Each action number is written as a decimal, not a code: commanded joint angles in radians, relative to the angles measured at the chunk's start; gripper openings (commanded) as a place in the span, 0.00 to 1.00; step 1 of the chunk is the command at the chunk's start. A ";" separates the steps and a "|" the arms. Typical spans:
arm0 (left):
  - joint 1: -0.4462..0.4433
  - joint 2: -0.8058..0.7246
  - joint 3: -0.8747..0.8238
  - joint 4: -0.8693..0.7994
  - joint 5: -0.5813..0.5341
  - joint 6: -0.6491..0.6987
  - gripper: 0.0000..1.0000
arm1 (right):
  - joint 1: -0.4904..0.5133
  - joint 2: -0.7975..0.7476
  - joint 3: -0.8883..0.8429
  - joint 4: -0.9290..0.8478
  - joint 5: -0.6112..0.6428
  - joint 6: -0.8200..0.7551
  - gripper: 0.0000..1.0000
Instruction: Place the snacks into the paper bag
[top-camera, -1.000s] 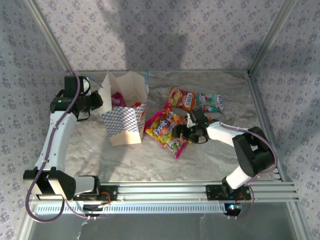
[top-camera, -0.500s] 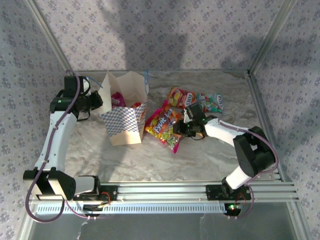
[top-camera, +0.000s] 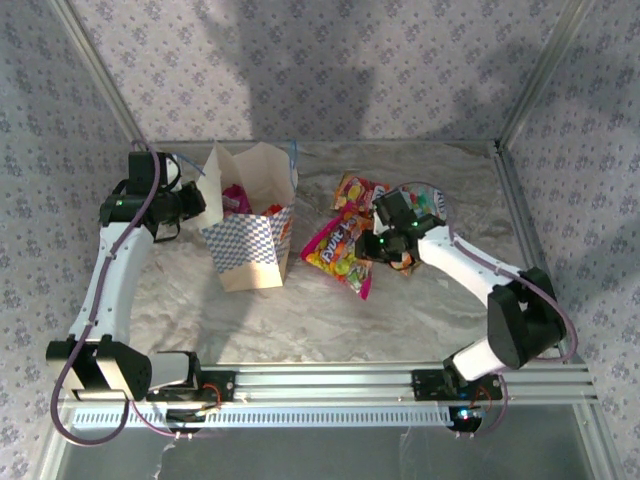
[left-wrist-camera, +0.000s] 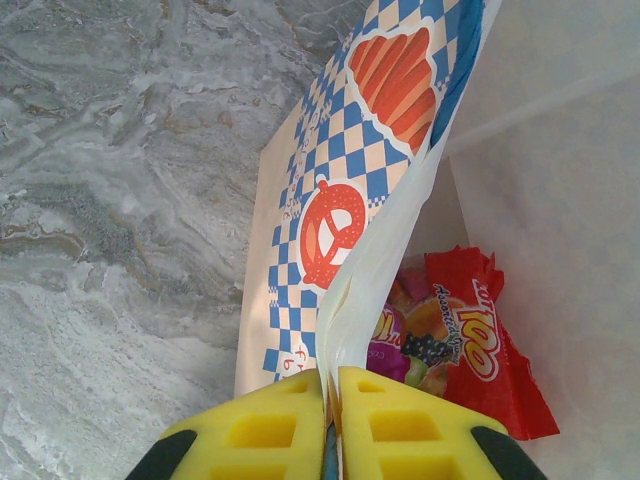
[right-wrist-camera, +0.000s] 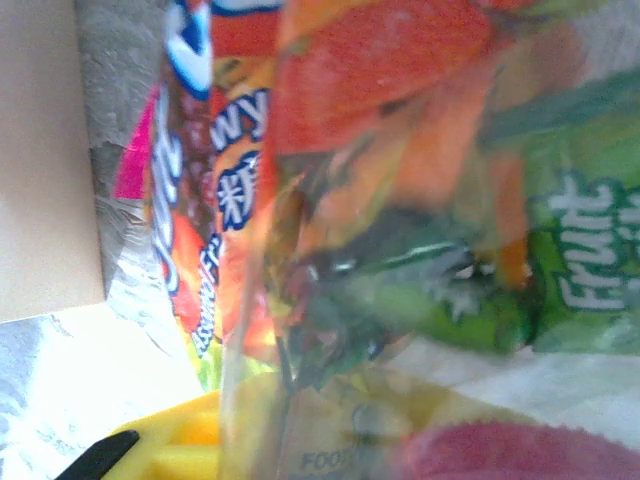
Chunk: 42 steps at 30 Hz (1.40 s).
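The paper bag (top-camera: 250, 235) stands open at the left. My left gripper (top-camera: 198, 205) is shut on its left rim, and the left wrist view shows the yellow pads (left-wrist-camera: 270, 430) pinching the paper edge (left-wrist-camera: 380, 270). A red packet (left-wrist-camera: 480, 330) and a purple packet (left-wrist-camera: 400, 345) lie inside. My right gripper (top-camera: 378, 245) is shut on the large multicoloured packet (top-camera: 338, 250), which hangs tilted above the table right of the bag. That packet (right-wrist-camera: 380, 200) is blurred and very close in the right wrist view. An orange packet (top-camera: 358, 188) and a teal-white packet (top-camera: 428, 203) lie behind the right arm.
A small orange packet (top-camera: 405, 263) peeks out under the right wrist. Patterned walls and metal frame posts (top-camera: 520, 100) close in the crumpled grey table (top-camera: 300, 310). The bag's cream wall (right-wrist-camera: 40, 150) is at the left of the right wrist view.
The right arm has lifted the multicoloured packet off the table and drawn it up. Its elbow has swung right. The left arm and the bag have stayed still.
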 joint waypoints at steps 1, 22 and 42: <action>0.001 -0.014 0.023 -0.024 -0.007 0.017 0.10 | -0.001 -0.065 0.086 -0.051 0.060 -0.057 0.25; 0.001 -0.018 0.022 -0.018 -0.006 0.013 0.10 | -0.012 -0.139 0.261 -0.157 0.104 -0.102 0.19; 0.001 -0.015 0.043 -0.017 -0.002 0.015 0.10 | 0.014 -0.203 0.410 -0.222 0.150 -0.138 0.16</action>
